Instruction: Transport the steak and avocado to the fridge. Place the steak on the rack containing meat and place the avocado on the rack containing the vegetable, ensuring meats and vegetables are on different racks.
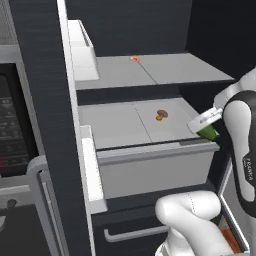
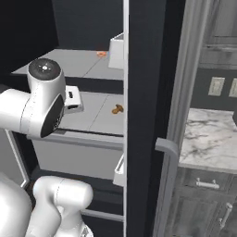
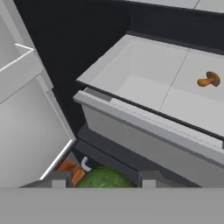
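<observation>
The fridge [image 1: 50,100] stands open in front of me. My gripper [image 1: 206,130] hangs at the right end of the lower shelf [image 1: 115,125], just above its front edge, shut on the dark green avocado [image 1: 208,133]. In the hand view the avocado [image 3: 105,176] sits between my gripper [image 3: 104,183] tips. A brown mushroom-like vegetable [image 1: 161,114] [image 3: 209,80] lies on that lower shelf, further in and to the left. The upper rack [image 1: 165,70] carries a tiny orange meat morsel [image 1: 135,58] [image 2: 101,53]. The steak is out of view.
A grey drawer [image 1: 155,170] juts out under the lower shelf. White door bins [image 1: 82,50] [image 1: 94,172] hang on the open door at left, with a black microwave [image 1: 10,130] beyond. A marble counter [image 2: 210,139] lies to the right.
</observation>
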{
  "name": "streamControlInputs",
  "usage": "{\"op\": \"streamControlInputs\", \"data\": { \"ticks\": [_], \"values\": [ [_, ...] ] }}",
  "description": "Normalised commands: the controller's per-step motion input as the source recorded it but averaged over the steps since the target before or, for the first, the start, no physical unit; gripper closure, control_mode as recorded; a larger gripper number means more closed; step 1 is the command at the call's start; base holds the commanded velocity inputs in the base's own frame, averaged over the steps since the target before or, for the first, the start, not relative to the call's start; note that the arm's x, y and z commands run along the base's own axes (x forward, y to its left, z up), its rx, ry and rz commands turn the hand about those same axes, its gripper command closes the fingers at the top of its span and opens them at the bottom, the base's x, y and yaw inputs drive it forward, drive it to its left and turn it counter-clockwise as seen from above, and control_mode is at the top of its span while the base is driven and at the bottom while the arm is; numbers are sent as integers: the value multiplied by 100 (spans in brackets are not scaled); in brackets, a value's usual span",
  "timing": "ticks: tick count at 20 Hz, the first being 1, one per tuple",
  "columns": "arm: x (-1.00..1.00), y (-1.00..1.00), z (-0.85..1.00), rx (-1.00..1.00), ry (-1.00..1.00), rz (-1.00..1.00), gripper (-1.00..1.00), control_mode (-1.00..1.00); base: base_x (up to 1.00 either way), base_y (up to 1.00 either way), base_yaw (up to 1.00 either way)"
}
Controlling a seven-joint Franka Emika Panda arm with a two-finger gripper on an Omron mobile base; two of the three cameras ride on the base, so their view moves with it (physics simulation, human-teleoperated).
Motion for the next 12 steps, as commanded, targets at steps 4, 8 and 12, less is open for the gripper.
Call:
{"op": "streamControlInputs", "data": {
  "ticks": [4, 8, 12],
  "values": [
    [0, 0, 0, 0, 0, 0, 100, 100, 58, -14, 33],
    [42, 0, -27, -1, 0, 3, 100, -100, 39, 0, 7],
    [96, 0, -69, -5, 0, 0, 100, -100, 0, 0, 0]
  ]
}}
